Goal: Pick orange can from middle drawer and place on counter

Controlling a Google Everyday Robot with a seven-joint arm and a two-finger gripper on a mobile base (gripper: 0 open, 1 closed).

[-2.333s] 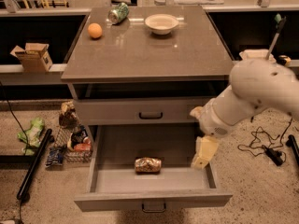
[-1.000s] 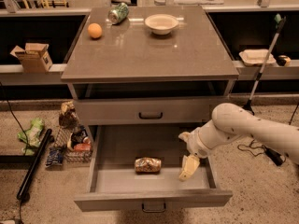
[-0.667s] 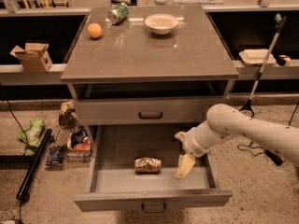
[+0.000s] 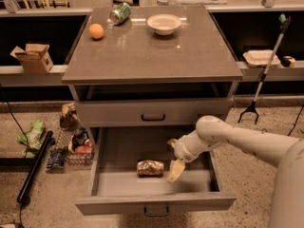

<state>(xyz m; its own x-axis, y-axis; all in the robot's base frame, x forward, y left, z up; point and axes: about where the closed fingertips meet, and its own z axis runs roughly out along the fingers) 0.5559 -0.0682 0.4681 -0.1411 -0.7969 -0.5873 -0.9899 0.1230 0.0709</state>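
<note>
Nearest me, the middle drawer (image 4: 118, 180) is pulled fully out of the cabinet. The orange can (image 4: 150, 167) lies on its side on the drawer floor, about mid-width and toward the front.

The arm comes in from my right and bends down into the drawer. The gripper (image 4: 172, 156) hangs just right of the can, close to it but, as far as I can see, not touching. It looks open and holds nothing; one pale finger (image 4: 175, 170) points down beside the can's right end.

Behind the drawer is the closed upper drawer front (image 4: 153, 113) with its dark handle.

Above that, the counter (image 4: 152, 56) carries an orange ball (image 4: 96, 31) at the far left. A green can (image 4: 120, 13) lies tipped over behind the ball, and a white bowl (image 4: 164, 24) stands near the far middle.

On the floor to the left is a wire basket (image 4: 71, 148) of packets. Farther back, a cardboard box (image 4: 33, 57) sits on the left ledge, and a grabber stick (image 4: 266, 70) leans at the right.
</note>
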